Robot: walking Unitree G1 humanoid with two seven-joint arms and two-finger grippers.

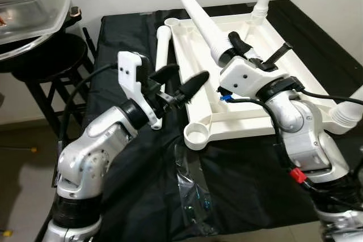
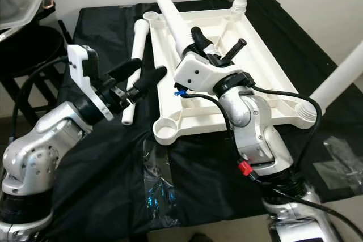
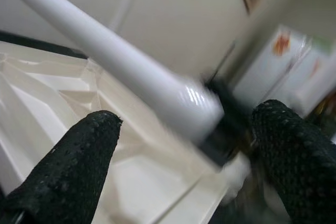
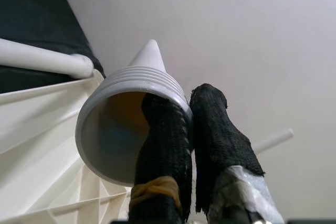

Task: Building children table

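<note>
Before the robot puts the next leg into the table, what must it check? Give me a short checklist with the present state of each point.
1. Right gripper holds a leg: ok. One finger is inside the open end of the held leg, the other outside its rim.
2. Left gripper free: ok, open and empty, above the black cloth.
3. Tabletop lies upside down on the cloth: ok.
4. Near corner socket open: ok, nothing in it.
5. Spare leg within reach: ok, lying beside the tabletop, close to the left gripper.
6. Held leg lined up with a socket: not ok, it points up and away.
</note>
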